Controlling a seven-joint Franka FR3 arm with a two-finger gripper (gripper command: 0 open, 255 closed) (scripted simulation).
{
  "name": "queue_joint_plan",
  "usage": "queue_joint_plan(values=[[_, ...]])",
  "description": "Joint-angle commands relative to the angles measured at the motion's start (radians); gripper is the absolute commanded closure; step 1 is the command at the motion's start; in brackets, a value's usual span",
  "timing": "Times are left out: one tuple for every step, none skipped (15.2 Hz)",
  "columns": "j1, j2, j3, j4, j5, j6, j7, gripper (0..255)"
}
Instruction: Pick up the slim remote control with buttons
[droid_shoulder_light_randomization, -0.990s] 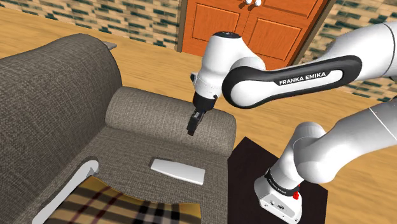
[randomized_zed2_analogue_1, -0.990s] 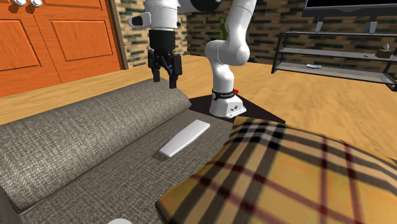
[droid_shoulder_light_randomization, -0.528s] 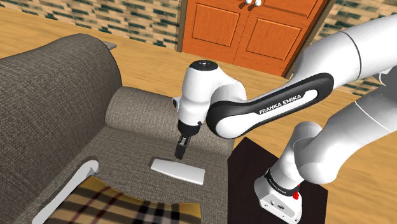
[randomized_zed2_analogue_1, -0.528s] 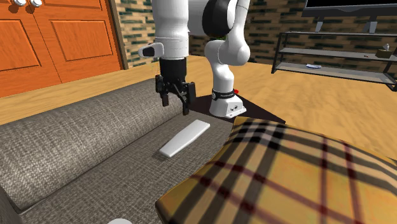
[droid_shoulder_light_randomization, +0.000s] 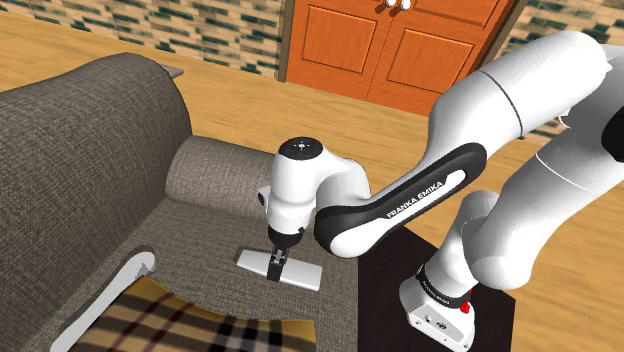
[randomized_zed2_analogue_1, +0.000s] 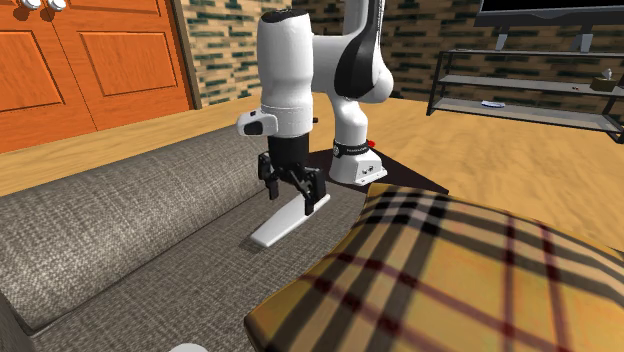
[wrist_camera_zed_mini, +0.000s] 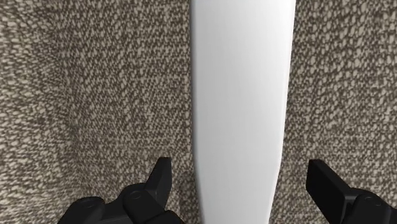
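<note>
In the shoulder view, we see the white arm (droid_shoulder_light_randomization: 520, 90) reach from its dark stand (droid_shoulder_light_randomization: 390, 280) down over a grey sofa (droid_shoulder_light_randomization: 90, 170). The end effector (droid_shoulder_light_randomization: 276, 268) hangs right over a plain white remote (droid_shoulder_light_randomization: 303, 275). The remote lies flat on the seat, near the padded armrest (droid_shoulder_light_randomization: 215, 170) and beside the edge of a checked cushion (droid_shoulder_light_randomization: 190, 322). From this side the black fingers overlap the remote near its middle, and we cannot judge their spacing here. An orange door (droid_shoulder_light_randomization: 400, 50) stands behind, past the wooden floor (droid_shoulder_light_randomization: 230, 100).

The second exterior view looks along the sofa (randomized_zed2_analogue_1: 120, 240) toward the arm, and it gives what the shoulder view hides. The two fingers (randomized_zed2_analogue_1: 311, 203) stand spread, one on either side of the remote (randomized_zed2_analogue_1: 270, 232), low down by its far half. The remote lies lengthwise on the seat, between the grey roll of upholstery and the cushion (randomized_zed2_analogue_1: 450, 280), apart from both. This view also brings in dark shelves (randomized_zed2_analogue_1: 530, 95) at its right.

In the wrist view we look straight down on the remote (wrist_camera_zed_mini: 242, 95), a smooth, plain white strip running away from the end effector (wrist_camera_zed_mini: 240, 168) over coarse grey fabric. The fingers sit open on both sides of it. A band of fabric shows between each fingertip (wrist_camera_zed_mini: 162, 170) and the remote's edge, so the end effector grips nothing.
</note>
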Motion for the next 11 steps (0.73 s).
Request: queue_joint_plan(values=[[-0.001,0.026,0.003,-0.008,-0.014,0.032,0.012,0],[-0.003,0.039,0.004,-0.011,-0.022,0.048,0.018,0],[-0.004,0.052,0.005,-0.014,-0.030,0.063,0.024,0],[-0.004,0.059,0.005,-0.016,-0.035,0.071,0.028,0],[-0.004,0.059,0.005,-0.016,-0.035,0.071,0.028,0],[-0.004,0.058,0.005,-0.016,-0.035,0.070,0.028,255],[-0.004,0.059,0.005,-0.015,-0.035,0.070,0.028,255],[-0.003,0.058,0.005,-0.015,-0.035,0.070,0.028,255],[-0.004,0.058,0.005,-0.015,-0.035,0.069,0.028,255],[-0.004,0.059,0.005,-0.015,-0.035,0.069,0.028,255],[-0.004,0.059,0.005,-0.015,-0.035,0.070,0.028,255]])
